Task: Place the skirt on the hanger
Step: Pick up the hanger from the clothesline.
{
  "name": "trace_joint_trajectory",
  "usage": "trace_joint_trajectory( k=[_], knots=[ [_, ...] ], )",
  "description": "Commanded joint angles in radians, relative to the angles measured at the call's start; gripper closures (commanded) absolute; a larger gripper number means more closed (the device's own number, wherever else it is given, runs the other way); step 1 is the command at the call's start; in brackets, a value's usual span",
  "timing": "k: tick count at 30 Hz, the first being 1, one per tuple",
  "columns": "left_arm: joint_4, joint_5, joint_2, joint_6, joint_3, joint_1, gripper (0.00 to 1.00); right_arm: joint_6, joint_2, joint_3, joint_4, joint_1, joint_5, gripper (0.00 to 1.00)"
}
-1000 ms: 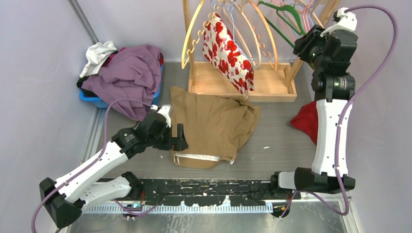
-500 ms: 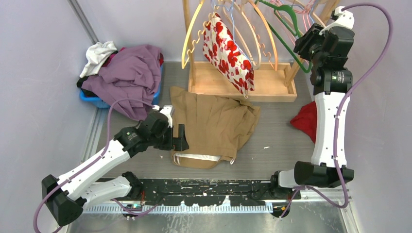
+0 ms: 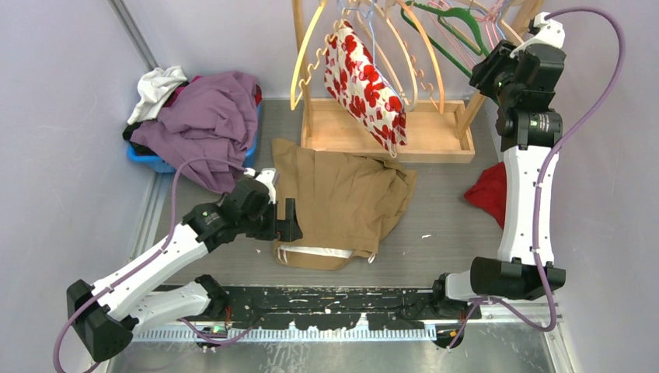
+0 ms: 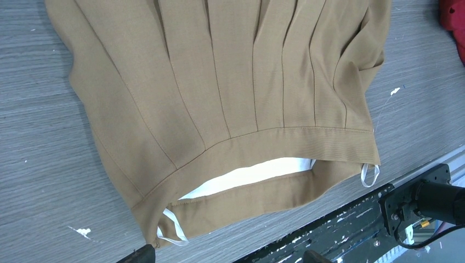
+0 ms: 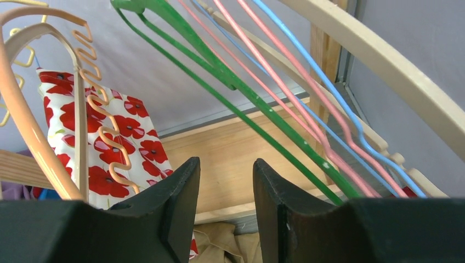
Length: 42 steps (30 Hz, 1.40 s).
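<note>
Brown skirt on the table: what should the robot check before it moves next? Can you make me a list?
1. The left gripper is open: ok.
2. The skirt lies flat, waistband showing: ok.
3. The left gripper touches the skirt: not ok, it is above it.
4. The right gripper holds the green hanger: not ok, nothing sits between its fingers.
5. The red cloth lies apart from the skirt: ok.

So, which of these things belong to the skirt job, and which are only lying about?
Job: tan pleated skirt, green hanger, wooden rack.
Lying about: poppy-print garment, purple garment, blue bin, red cloth.
</note>
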Motion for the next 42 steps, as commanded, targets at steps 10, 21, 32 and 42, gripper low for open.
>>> trace_joint_trajectory(
  k=[10,21,32,42],
  knots=[
    [0.057,0.021,-0.004,0.023,0.012,0.003,0.01,-0.019,-0.083,-0.015,0.073,-0.045,0.067,0.52],
    [0.030,0.016,0.004,0.035,0.040,0.002,0.01,-0.038,0.001,0.049,0.035,-0.105,0.010,0.51],
    [0.028,0.017,0.005,0.036,0.041,0.002,0.01,-0.008,0.026,0.033,0.049,-0.122,-0.097,0.50],
    [0.036,0.020,-0.015,0.028,0.014,0.001,0.01,0.033,0.072,0.049,0.041,-0.123,-0.223,0.68]
  ],
)
